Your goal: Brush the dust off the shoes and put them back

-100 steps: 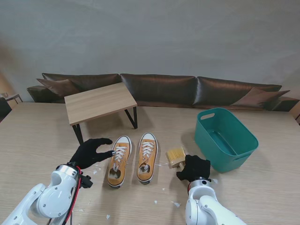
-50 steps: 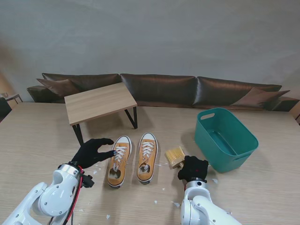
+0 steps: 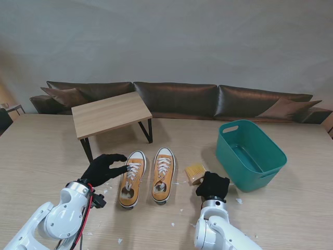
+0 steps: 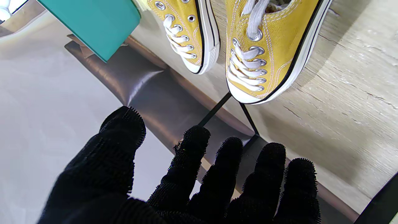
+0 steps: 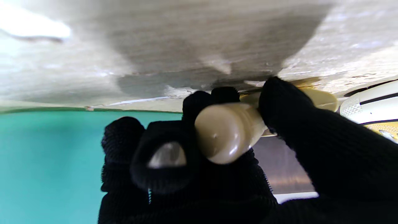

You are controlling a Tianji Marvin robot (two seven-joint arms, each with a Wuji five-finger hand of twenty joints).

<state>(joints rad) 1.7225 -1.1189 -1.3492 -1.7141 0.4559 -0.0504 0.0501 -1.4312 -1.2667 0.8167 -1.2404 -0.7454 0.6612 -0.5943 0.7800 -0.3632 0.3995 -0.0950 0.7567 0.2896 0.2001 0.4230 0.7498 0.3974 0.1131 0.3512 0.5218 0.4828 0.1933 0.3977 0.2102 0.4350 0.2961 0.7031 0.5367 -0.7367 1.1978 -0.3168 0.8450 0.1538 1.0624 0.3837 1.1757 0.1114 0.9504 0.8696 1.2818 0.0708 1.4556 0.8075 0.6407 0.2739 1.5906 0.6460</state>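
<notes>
On the pale wooden table [image 3: 41,151], the two yellow shoes [image 3: 147,176] stand side by side, toes pointing away from me, long axes running near to far. The left hand [image 3: 103,168] hovers just beside the left shoe [image 3: 132,178], fingers [image 4: 264,174] spread and holding nothing. The right hand [image 3: 213,185] is closed around the brush [image 3: 194,173] handle, right of the shoes, beside the teal bin [image 3: 250,154]. A small bench [image 3: 110,114] and dark sofa [image 3: 177,99] lie farther off.
</notes>
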